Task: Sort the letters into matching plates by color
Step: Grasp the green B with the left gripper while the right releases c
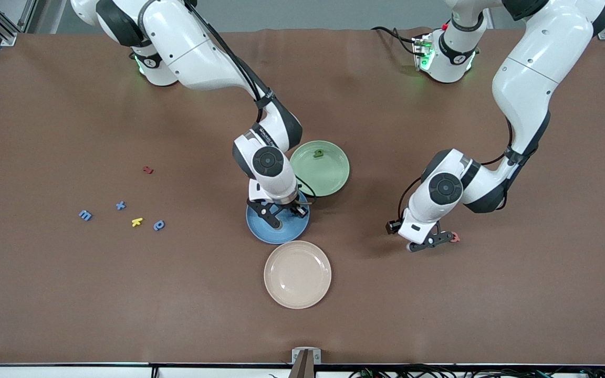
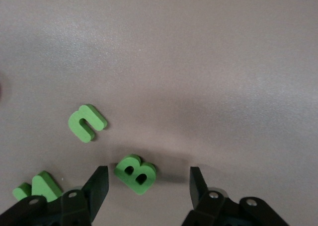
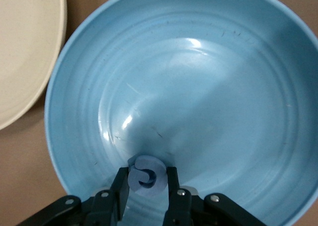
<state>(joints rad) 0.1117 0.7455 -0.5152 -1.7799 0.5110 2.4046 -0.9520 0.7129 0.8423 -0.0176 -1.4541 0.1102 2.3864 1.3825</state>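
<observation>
Right gripper over blue plate pinching a blue letter; left gripper straddling green "B" on the table.

Right gripper (image 3: pixel 146 186) fingers pinch a blue letter (image 3: pixel 145 175) between the pads, just above the blue plate (image 3: pixel 208 77) floor. Risk: letter sticks to 1 pad on release or bounces toward the rim; cream plate (image 3: pixel 25 47) sits just beside. Left gripper (image 2: pixel 149 184) fingers spread, green "B" (image 2: pixel 135 173) between them but much closer to 1 finger (image 2: pixel 99 184). Risk: off-centre closing shoves or spins it, or clips the green piece (image 2: pixel 42 186) just outside that finger. Green "n" (image 2: pixel 86 122) lies clear ahead of the tips. Green plate (image 1: pixel 319 168) holds 1 green letter (image 1: pixel 319 153).
</observation>
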